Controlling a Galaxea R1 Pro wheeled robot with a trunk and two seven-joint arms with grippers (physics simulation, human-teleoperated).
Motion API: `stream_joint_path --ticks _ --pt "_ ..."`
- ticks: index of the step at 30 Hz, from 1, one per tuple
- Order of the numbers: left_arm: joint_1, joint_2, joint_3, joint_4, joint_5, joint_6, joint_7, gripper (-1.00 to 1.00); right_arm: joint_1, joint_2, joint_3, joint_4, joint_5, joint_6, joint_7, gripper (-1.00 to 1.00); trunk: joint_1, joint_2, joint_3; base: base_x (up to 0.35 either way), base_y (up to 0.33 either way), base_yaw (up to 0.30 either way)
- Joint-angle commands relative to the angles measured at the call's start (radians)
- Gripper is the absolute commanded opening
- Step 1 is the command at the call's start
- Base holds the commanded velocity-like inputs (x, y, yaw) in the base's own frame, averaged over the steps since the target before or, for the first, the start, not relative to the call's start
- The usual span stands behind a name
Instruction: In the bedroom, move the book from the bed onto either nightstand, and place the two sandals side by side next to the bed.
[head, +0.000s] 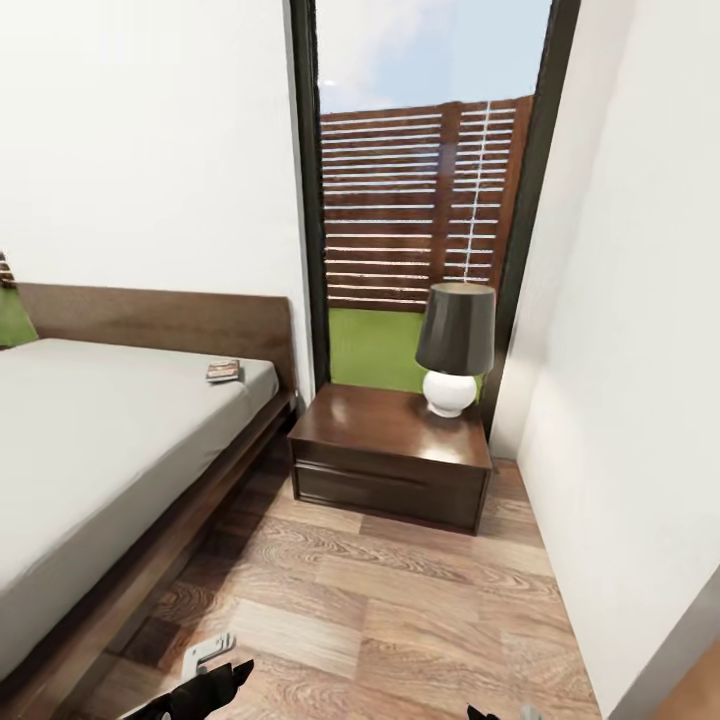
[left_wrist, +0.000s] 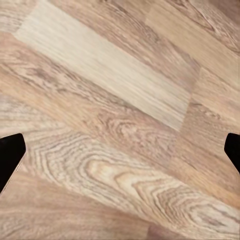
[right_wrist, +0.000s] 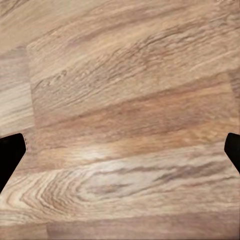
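Nearest to us, at the bottom edge of the head view, our left gripper hangs low over the wood-plank floor, and a sliver of our right gripper shows at the lower right. Each wrist view looks straight down at bare planks, with the left gripper showing one dark fingertip at either edge of its picture and the right gripper the same, so we read both pairs of fingers as spread wide, with nothing between them.

Beyond our arms the floor runs on between the bed on our left and the white wall on our right. Farther on stands the nightstand, just beside the bed's head end, with a dark-shaded lamp on the right part of its top; the left part is bare. Behind it is a tall window.

The book lies flat on the mattress near the headboard, close to the corner next to the nightstand. It sits well ahead of both grippers and higher, a little left of centre, so our left arm looks the nearer one. Its long axis is too small to judge. We think we must drive closer and raise an arm before any grasp.
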Motion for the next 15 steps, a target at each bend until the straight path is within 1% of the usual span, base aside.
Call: stream_joint_path --ticks 1,15 --pt "-0.001 -0.001 0.004 -0.001 0.009 0.010 -0.005 1.00 0.000 -0.001 0.004 0.000 -0.010 -0.001 0.003 1.00 0.000 0.000 -0.001 0.047 0.000 0.228" --pt "-0.001 -0.002 0.004 -0.001 0.009 0.010 -0.002 1.00 0.000 0.000 0.004 0.000 -0.010 -0.001 0.003 1.00 0.000 0.000 -0.001 0.013 0.000 0.227"
